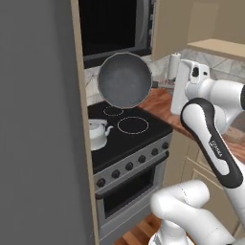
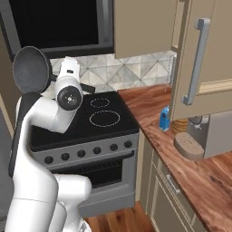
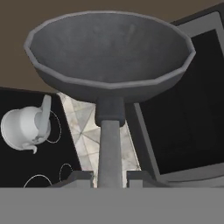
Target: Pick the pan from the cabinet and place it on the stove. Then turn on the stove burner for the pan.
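Pan [image 1: 124, 79] is out of the cabinet [image 2: 149, 27], held in the air in front of the stove [image 1: 129, 139], tilted on edge with its open face toward the left base camera. Claw [image 3: 110, 177] pinching the pan's handle [image 3: 109, 148] around its middle, fingers on either side.

Step in hand, as I judge it: carry and set down. Level the pan before lowering. Aim for the free front ring [image 1: 132, 125]; the kettle [image 1: 97, 134] sits on the left of the cooktop, so stay clear of it. A grip on the handle may let the pan swing; go slow.

Arm reaches forward with its elbow bent, hand raised, pointing left across the stove.
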Robot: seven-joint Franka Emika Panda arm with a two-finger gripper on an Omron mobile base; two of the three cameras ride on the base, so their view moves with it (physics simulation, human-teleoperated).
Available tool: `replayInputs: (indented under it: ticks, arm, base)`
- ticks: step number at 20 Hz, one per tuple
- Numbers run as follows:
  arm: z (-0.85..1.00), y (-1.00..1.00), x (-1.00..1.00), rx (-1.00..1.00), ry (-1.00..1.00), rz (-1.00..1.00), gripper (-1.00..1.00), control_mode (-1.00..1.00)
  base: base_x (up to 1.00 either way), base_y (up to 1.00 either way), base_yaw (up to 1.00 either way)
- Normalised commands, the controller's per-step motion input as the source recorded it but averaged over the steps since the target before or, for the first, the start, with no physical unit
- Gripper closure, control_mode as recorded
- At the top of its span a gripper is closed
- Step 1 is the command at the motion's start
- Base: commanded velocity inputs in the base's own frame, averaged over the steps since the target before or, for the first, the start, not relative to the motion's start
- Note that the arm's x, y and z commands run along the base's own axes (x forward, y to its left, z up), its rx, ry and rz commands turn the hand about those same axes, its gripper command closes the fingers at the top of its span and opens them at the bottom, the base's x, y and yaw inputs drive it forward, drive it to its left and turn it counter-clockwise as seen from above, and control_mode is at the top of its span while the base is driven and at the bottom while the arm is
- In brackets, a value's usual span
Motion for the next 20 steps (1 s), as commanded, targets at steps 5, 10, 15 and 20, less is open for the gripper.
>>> replayInputs:
  ticks: [5, 10, 15, 20]
  arm:
    - [0.00, 0.00, 0.00, 0.00, 0.00, 0.00, 1.00, 1.00]
    - [0.00, 0.00, 0.00, 0.00, 0.00, 0.00, 1.00, 1.00]
    - [0.00, 0.00, 0.00, 0.00, 0.00, 0.00, 1.00, 1.00]
    - [0.00, 0.00, 0.00, 0.00, 0.00, 0.00, 1.00, 1.00]
  base:
    - [0.00, -0.30, 0.19]
    - [0.00, -0.36, 0.18]
    - [0.00, -0.41, 0.18]
    - [-0.09, -0.37, 0.16]
